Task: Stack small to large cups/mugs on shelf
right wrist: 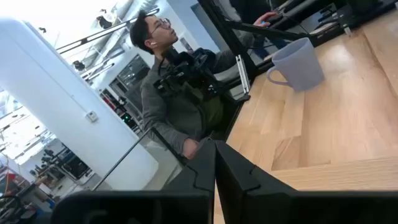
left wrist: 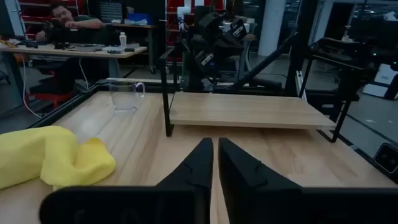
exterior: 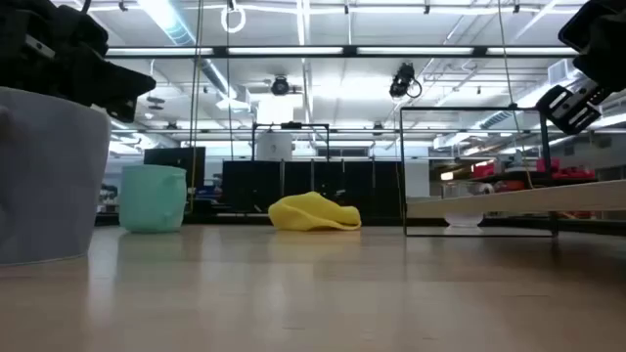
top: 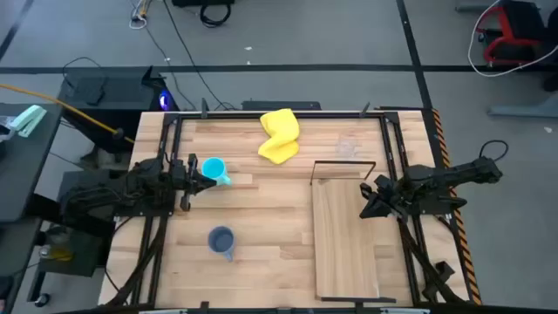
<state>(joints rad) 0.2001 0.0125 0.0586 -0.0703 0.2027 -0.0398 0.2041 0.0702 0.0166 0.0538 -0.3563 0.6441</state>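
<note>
High view: we note the left gripper [top: 193, 174], fingers pressed together, just beside the cyan mug [top: 214, 169]; the right gripper [top: 370, 198], likewise closed, empty, hovers at the shelf [top: 344, 240] edge.

Two dark arms, matte black links, angular blocky housings. Left gripper [left wrist: 215, 163]: two black wedge-shaped fingers [left wrist: 194, 168], tapered to points, faceted inner faces, wide black crossbar at base. Right gripper [right wrist: 215, 163]: same black tapered fingers [right wrist: 200, 167], stepped notch along inner edges. Right arm [top: 436, 185] slim, jointed, black cable looping near its rear end.
</note>
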